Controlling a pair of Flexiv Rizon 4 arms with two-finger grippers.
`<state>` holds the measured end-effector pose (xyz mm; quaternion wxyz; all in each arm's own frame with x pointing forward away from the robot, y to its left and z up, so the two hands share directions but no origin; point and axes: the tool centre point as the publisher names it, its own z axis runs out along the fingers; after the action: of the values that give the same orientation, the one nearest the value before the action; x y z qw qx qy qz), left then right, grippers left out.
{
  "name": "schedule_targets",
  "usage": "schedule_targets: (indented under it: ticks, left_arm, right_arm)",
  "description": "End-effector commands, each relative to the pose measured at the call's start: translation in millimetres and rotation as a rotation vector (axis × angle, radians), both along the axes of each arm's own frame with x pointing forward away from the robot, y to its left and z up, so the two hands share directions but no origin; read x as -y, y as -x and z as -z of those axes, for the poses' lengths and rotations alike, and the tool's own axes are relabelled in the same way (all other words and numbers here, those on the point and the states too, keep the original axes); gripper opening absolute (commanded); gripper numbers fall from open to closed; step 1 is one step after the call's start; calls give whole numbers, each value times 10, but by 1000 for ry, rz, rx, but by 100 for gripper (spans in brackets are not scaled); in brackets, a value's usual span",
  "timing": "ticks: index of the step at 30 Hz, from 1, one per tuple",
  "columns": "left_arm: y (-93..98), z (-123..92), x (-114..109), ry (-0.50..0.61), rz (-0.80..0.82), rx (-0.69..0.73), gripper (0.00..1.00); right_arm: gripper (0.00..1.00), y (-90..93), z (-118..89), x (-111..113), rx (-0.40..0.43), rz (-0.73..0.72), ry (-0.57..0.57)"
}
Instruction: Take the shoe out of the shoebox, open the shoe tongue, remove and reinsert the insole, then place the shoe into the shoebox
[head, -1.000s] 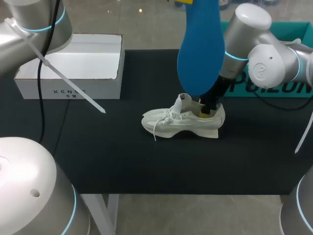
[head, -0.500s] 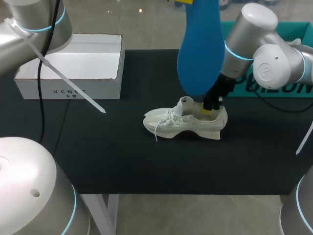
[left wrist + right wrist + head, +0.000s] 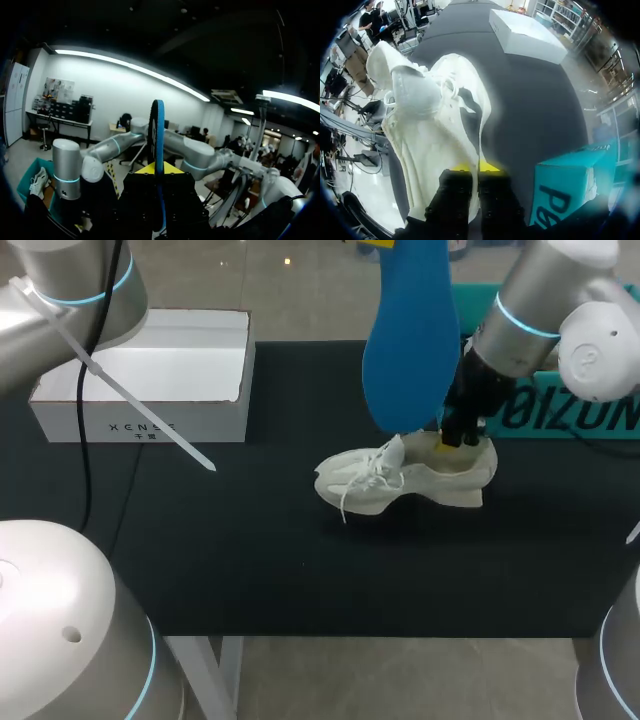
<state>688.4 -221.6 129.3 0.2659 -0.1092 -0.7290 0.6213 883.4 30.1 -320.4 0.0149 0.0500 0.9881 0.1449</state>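
A white shoe (image 3: 405, 480) is held up off the black table (image 3: 250, 560), toe to the left, tongue raised. My right gripper (image 3: 455, 435) comes down at its heel and is shut on the shoe's heel collar; in the right wrist view its yellow tips (image 3: 477, 167) pinch the white collar of the shoe (image 3: 420, 130). A blue insole (image 3: 410, 340) hangs upright above the shoe. My left gripper (image 3: 159, 172) is shut on the insole (image 3: 158, 140), seen edge-on between its fingers. The open white shoebox (image 3: 150, 390) stands at the back left.
A teal box (image 3: 580, 415) stands at the back right, just behind my right arm, and shows beside the gripper (image 3: 565, 192) in the right wrist view. A thin white strap (image 3: 140, 405) hangs from my left arm over the shoebox's front.
My right gripper closed on the shoe's heel collar and drew the shoe up and to the right. The insole and my left arm stayed put.
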Motion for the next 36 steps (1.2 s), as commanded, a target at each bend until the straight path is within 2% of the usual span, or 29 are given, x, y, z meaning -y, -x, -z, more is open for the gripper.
schedule_targets:
  ticks: [1, 15, 19, 20, 22, 23, 26, 28, 32, 36]
  left_arm:
    - [15, 1, -7, -2, -3, 0, 0]
    - [15, 1, -7, -2, -3, 0, 0]
    - [15, 1, -7, -2, -3, 0, 0]
    - [15, 1, -7, -2, -3, 0, 0]
    - [15, 1, -7, -2, -3, 0, 0]
    - [15, 1, -7, -2, -3, 0, 0]
    - [15, 1, -7, -2, -3, 0, 0]
    - [15, 1, -7, -2, -3, 0, 0]
    - [15, 1, -7, -2, -3, 0, 0]
    - [15, 1, -7, -2, -3, 0, 0]
  right_arm:
    - [0, 7, -39, 17, -1, 0, -1]
    - [0, 7, -39, 17, -1, 0, -1]
    - [0, 7, 95, 36, -51, 370, -74]
    - [0, 20, 123, 50, -75, 454, -146]
    - [0, 1, 183, 100, -59, 631, -236]
    - [0, -3, 213, 134, -71, 748, -348]
    - [0, 24, 320, 189, -103, 950, -473]
    - [0, 60, 379, 187, -120, 1023, -523]
    - [0, 145, 361, 200, -166, 1123, -653]
    - [0, 218, 229, 116, -228, 1048, -710]
